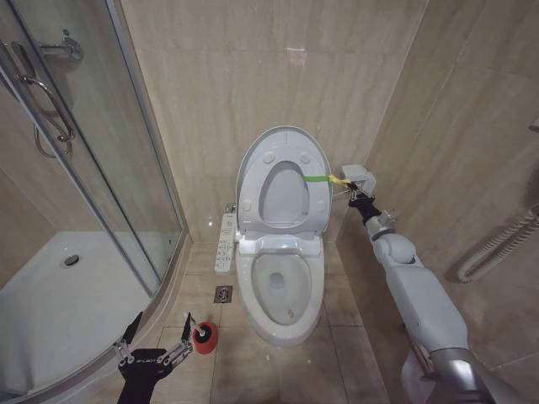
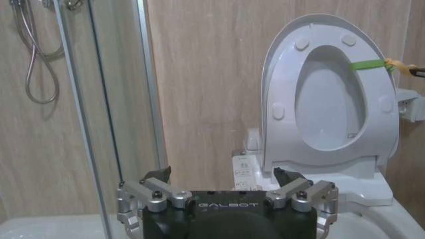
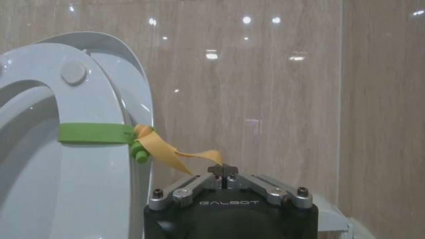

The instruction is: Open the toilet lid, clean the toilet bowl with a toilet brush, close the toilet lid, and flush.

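Observation:
The toilet lid (image 1: 284, 195) (image 2: 329, 104) stands upright against the back wall, with the ring seat (image 1: 253, 181) raised in front of it. A green-yellow strap (image 1: 324, 178) (image 2: 369, 64) (image 3: 166, 152) wraps its edge. My right gripper (image 1: 347, 189) (image 3: 224, 170) is shut on the strap's yellow tail, just right of the lid. Below, the toilet bowl (image 1: 278, 282) (image 2: 391, 219) lies uncovered. My left gripper (image 1: 160, 324) (image 2: 226, 174) is held open well above the floor, left of the bowl. A small red holder (image 1: 204, 337) with white at its centre stands by its finger. I can make out the toilet brush's handle.
A glass shower enclosure (image 1: 101, 168) (image 2: 99, 99) with a white tray fills the left. A button panel (image 1: 226, 244) (image 2: 244, 172) sits at the bowl's left, above a floor drain (image 1: 222, 293). A coiled hose hangs along the right wall.

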